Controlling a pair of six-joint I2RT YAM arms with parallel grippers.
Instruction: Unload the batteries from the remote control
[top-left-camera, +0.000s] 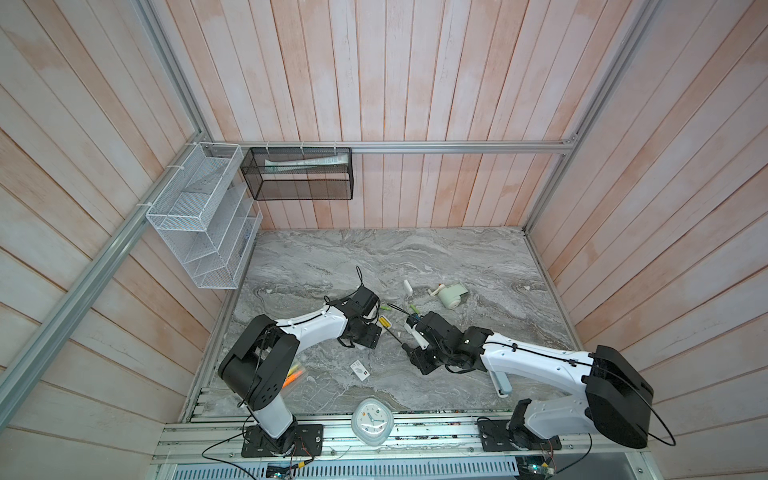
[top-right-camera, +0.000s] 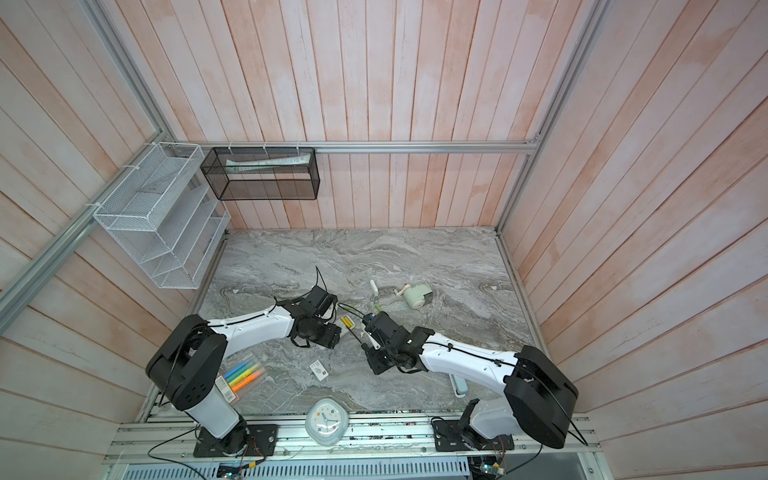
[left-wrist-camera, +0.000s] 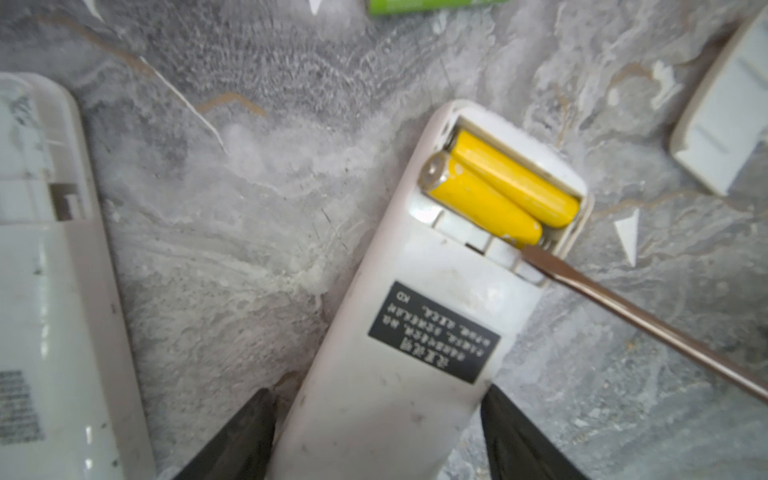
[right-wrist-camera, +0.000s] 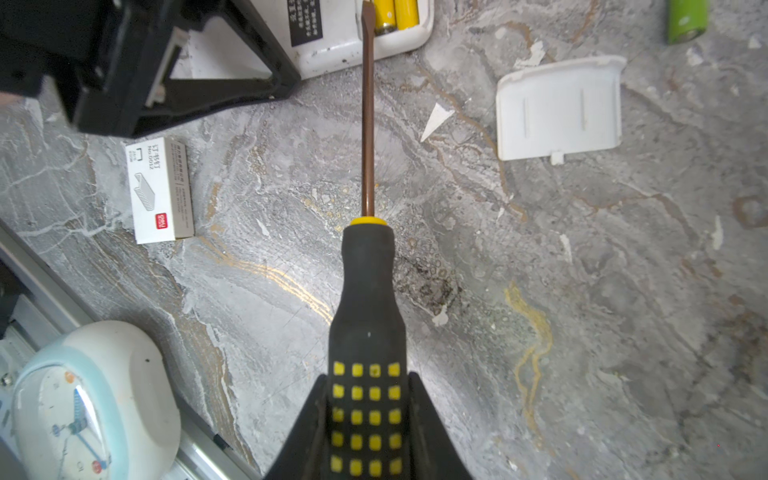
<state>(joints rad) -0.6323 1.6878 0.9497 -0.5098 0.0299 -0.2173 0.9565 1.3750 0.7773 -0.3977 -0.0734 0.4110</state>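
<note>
In the left wrist view the white remote control (left-wrist-camera: 415, 332) lies back up with its compartment open. Two yellow batteries (left-wrist-camera: 498, 187) sit side by side in it. My left gripper (left-wrist-camera: 378, 399) is shut on the remote's lower end, one black finger against each side. My right gripper (right-wrist-camera: 365, 382) is shut on the black-and-yellow handle of a screwdriver (right-wrist-camera: 368, 124). The flat tip rests at the end of the nearer battery. A lime green battery (right-wrist-camera: 685, 20) lies loose on the table. In a top view the yellow pair (top-left-camera: 383, 321) shows between the two grippers.
The white battery cover (right-wrist-camera: 557, 108) lies next to the screwdriver shaft. A second white remote (left-wrist-camera: 41, 291) lies alongside. A staple box (right-wrist-camera: 160, 191), a pale clock (top-left-camera: 372, 417), a pack of highlighters (top-right-camera: 241, 376) and a pale green device (top-left-camera: 451, 295) stand around.
</note>
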